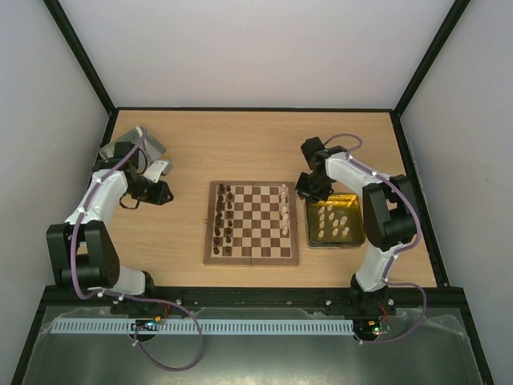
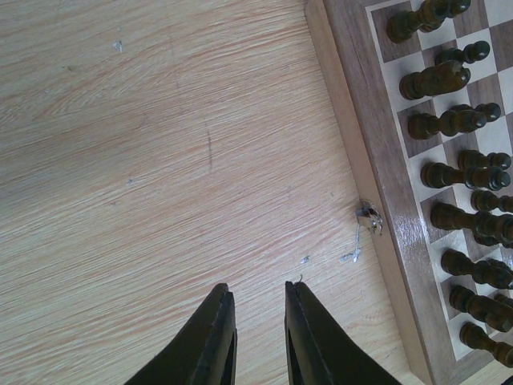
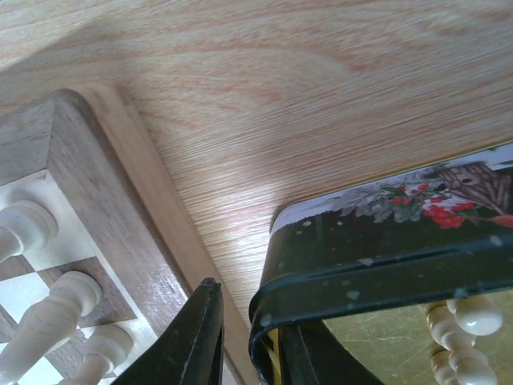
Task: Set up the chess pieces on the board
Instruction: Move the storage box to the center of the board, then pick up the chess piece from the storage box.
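Left fingers (image 2: 218,337) first: they're a narrow slot apart with nothing between them, hovering over bare pale wood-grain counter (image 2: 160,160), touching nothing. There's plenty of open room on that side, and the only edge close by is the mid-brown border of the square wooden chessboard (image 2: 377,144), with a small metal clasp (image 2: 369,216) sticking out of it just beyond the fingertips. The dark brown chessmen (image 2: 449,120) stand in two files along that near side of the board. Over to the right fingers (image 3: 200,337): one dark finger shows clearly and the other blends into the wall of the dark green metal tin (image 3: 385,273) with the gold inside. The tin's corner rim sits right in the small gap between them, so I cannot tell whether they pinch it or merely straddle it. It's tight here, with only a thin strip of counter between the board's corner and the tin. A few pale cream chessmen (image 3: 32,224) stand on the board's edge squares nearest the tin, and more of them sit inside the tin (image 1: 333,220). From above, the board lies mid-counter between the two arms.
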{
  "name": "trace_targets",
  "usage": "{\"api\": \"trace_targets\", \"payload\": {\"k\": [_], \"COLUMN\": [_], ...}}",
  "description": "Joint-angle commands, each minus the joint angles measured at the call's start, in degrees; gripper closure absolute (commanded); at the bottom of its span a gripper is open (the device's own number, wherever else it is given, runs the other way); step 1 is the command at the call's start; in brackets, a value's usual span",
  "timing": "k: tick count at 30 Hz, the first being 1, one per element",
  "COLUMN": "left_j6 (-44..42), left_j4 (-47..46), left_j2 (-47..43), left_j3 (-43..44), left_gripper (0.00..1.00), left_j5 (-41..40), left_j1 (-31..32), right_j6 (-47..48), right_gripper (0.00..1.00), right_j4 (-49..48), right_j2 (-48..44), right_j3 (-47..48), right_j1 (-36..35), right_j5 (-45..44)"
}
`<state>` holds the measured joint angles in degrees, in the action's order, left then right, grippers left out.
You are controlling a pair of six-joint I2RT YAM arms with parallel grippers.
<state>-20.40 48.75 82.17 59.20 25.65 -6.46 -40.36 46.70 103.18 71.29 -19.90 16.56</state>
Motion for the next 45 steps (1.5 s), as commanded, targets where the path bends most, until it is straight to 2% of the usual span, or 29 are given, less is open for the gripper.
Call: {"api": "trace_targets", "payload": {"k": [1, 6, 18, 22, 24, 25, 28, 29, 33, 36, 39, 45], "left_j6": [-0.3, -0.2, -1.0, -1.6, -1.7, -1.9, -2.4, -2.6, -1.7, -1.1, 0.4, 0.6], "left_j4": [0.7, 0.7, 2.0, 4.4, 5.5, 6.2, 8.4, 9.6, 11.5, 13.2, 12.2, 12.6], "left_j2": [-0.6, -1.4, -2.2, -3.5, -4.5, -4.9, -4.9, -4.7, -4.7, -5.9, -8.1, -5.2], "left_j3": [0.3, 0.3, 0.9, 3.4, 4.9, 5.8, 7.8, 8.5, 10.3, 10.7, 10.5, 12.4], "left_gripper": [0.8, 0.8, 0.8, 0.77, 0.7, 0.61, 0.43, 0.4, 0.33, 0.29, 0.23, 0.25], "left_j5": [1.1, 1.1, 0.8, 1.1, 1.1, 1.1, 0.3, -0.2, -3.2, -3.2, -5.3, -3.8], "left_j1": [-0.5, -0.7, -0.7, -0.7, -0.7, -0.7, -0.7, -0.6, -0.7, -0.7, 0.3, 0.8], "right_j6": [-1.3, -1.8, -2.2, -1.7, -0.4, 0.4, 2.2, 2.2, 2.0, 1.3, 1.5, 1.2], "right_gripper": [0.82, 0.8, 0.77, 0.74, 0.71, 0.65, 0.39, 0.36, 0.36, 0.39, 0.39, 0.45], "right_j4": [0.2, 1.6, 9.9, 14.6, 15.9, 16.2, 16.6, 16.5, 16.3, 16.8, 13.6, 9.2], "right_j2": [0.8, 0.3, -4.1, -8.0, -11.0, -12.7, -17.9, -19.6, -25.8, -26.9, -30.1, -32.2], "right_j3": [2.4, 3.6, 10.2, 11.7, 10.8, 10.0, 7.4, 6.0, 0.7, -2.6, -6.4, -12.2], "right_j1": [-1.5, -2.4, -2.4, -2.4, -2.4, -2.5, -2.4, -2.4, -2.4, -2.4, -2.3, -1.5], "right_j5": [0.2, -1.3, -14.1, -18.3, -18.6, -18.5, -17.7, -17.0, -18.6, -20.5, -20.5, -19.5]}}
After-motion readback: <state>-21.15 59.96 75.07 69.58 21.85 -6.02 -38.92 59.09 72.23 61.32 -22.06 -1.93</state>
